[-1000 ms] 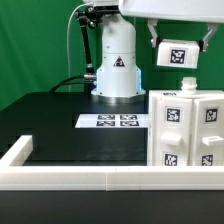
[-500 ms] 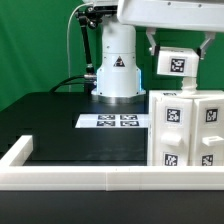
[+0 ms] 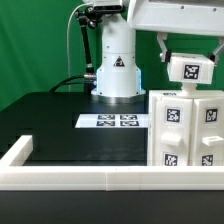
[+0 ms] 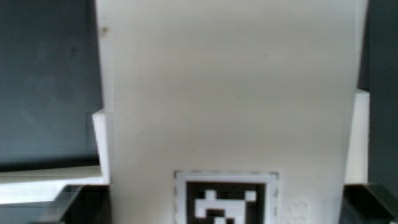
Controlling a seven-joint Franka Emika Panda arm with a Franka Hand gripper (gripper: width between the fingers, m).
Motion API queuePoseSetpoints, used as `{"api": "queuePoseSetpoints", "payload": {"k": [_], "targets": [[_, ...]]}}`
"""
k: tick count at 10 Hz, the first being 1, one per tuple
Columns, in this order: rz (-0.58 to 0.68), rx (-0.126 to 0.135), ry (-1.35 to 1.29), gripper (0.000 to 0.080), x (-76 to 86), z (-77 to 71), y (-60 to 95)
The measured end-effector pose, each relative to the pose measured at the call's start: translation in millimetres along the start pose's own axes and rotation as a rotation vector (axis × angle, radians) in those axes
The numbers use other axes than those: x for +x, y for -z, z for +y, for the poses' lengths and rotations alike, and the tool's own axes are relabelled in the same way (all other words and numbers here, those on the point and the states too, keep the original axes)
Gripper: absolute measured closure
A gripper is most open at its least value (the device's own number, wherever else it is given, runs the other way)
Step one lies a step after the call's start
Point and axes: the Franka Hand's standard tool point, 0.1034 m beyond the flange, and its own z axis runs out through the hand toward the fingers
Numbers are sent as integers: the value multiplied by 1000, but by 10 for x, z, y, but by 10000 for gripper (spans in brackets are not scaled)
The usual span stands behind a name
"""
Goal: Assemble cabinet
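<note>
Green backdrop, black surface [image 3: 60, 125] | hand [image 3: 189, 52] grips tagged white block [image 3: 190, 70] above cabinet body [image 3: 185, 125] at surface's right side | step, likely: placing block | next: align squarely, lower onto body

Cabinet body [image 3: 186, 132] blocks the exterior view's right; table [image 3: 60, 122] open leftward.

Black table [image 3: 50, 115], marker board [image 3: 113, 121], cabinet body [image 3: 185, 130]
</note>
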Motion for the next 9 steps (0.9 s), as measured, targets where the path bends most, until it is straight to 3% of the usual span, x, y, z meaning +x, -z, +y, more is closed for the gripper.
{"api": "queuePoseSetpoints", "payload": {"k": [9], "targets": [[7, -3, 19, 245, 30, -30, -123]]}}
